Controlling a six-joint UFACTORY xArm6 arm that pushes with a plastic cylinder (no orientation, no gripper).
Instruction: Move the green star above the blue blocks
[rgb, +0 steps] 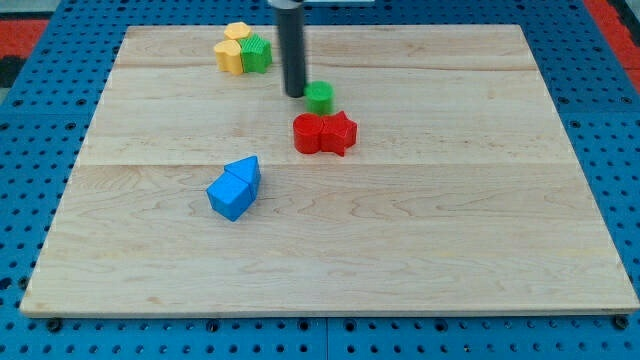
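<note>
The green star (256, 53) sits near the view's top, touching two yellow blocks (231, 54) on its left. Two blue blocks lie together at the left of the middle: a triangular one (244, 171) and a cube-like one (230, 197) just below it. My tip (294, 93) is on the board to the right of and below the green star, well above the blue blocks. It stands right beside the left edge of a round green block (319, 97).
Two red blocks, a rounded one (309, 133) and a star-like one (340, 132), touch each other just below the round green block. The wooden board (480, 220) lies on a blue pegboard surface.
</note>
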